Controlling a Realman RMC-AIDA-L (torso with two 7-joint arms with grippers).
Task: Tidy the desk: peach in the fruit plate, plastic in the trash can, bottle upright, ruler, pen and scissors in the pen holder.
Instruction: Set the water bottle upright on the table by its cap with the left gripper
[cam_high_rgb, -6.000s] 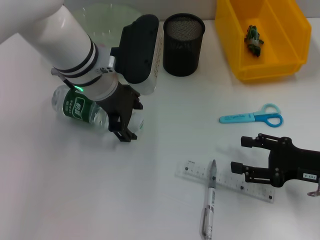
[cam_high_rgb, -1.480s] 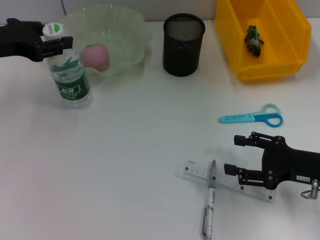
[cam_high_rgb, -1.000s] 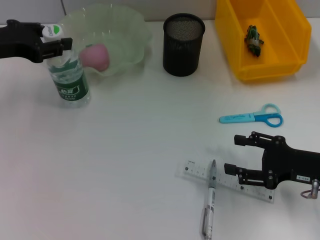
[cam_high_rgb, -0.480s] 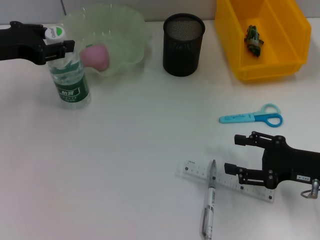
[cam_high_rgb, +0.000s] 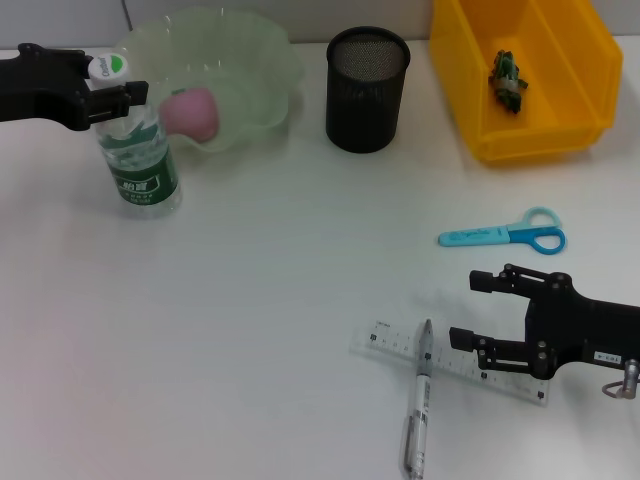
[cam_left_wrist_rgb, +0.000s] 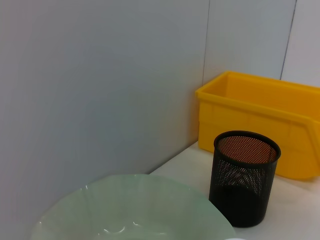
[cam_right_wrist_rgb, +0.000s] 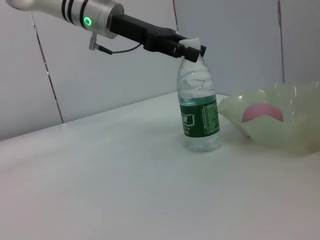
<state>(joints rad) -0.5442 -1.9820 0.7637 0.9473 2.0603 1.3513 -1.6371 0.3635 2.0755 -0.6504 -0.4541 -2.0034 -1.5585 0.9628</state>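
clear plastic water bottle with green label (cam_high_rgb: 137, 150) stands upright on the white desk (cam_high_rgb: 250, 330), just beside the pale green wavy-edged fruit plate (cam_high_rgb: 255, 70). pink peach (cam_high_rgb: 192, 112) lies in that plate.

left gripper (cam_high_rgb: 112, 83) at the bottle's white cap (cam_high_rgb: 105, 66), black fingers on either side of the neck. from the right wrist view the fingers (cam_right_wrist_rgb: 187, 50) sit around the cap; they are closed on the bottle.

black mesh pen holder (cam_high_rgb: 367, 88) upright beside the plate. yellow plastic bin (cam_high_rgb: 560, 110) past it on the right side, a crumpled green plastic scrap (cam_high_rgb: 507, 78) inside.

light blue scissors (cam_high_rgb: 504, 236) flat on the desk, well apart from the holder. clear ruler (cam_high_rgb: 395, 342) lies near the front edge, a silver-grey pen (cam_high_rgb: 418, 398) across it.

right gripper (cam_high_rgb: 470, 310) low over the far end of the ruler, fingers spread apart, nothing between them.
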